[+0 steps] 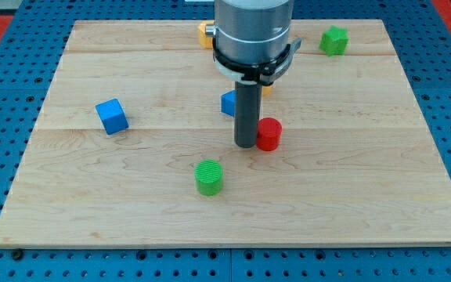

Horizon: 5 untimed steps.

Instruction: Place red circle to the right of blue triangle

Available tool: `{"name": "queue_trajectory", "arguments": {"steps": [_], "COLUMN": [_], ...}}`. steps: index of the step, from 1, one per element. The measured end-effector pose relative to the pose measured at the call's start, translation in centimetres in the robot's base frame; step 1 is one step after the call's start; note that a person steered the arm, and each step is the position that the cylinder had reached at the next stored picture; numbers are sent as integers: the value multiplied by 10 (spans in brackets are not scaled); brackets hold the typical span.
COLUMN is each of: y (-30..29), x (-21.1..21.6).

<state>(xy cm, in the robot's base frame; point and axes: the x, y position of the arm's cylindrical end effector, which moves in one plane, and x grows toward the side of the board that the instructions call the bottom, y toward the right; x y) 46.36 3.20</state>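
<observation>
While the rod stands near board centre: scene as below.
tip: my tip [246, 144], lower end of the straight dark rod, sits on the board just left of the red block, touching or nearly touching its left side, cannot tell which.
pincer state: no pincer on this arm, only the rod, so nothing released, clenched or grasped.
red circle: small red round block [269, 134], just right of my tip, near board centre.
blue triangle: small blue block [228, 103], mostly hidden behind the rod, shape hard to make out; up-left of the red circle, near it, apart.
blue cube: blue cube-shaped block [111, 116], view's left, well apart from the others.
green cylinder: green round ribbed block [208, 176], below and left of my tip, toward view's bottom.
green block: green chunky block [334, 40], view's top right, exact shape unclear.
orange block: orange-yellow block [203, 33], view's top, half hidden behind the arm body.
board: light wooden board [366, 196] on a blue pegboard surface [6, 63].
</observation>
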Motion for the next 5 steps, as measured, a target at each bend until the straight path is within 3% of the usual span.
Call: {"name": "queue_trajectory", "arguments": {"steps": [3, 5], "y": [46, 78], "x": [8, -20]}}
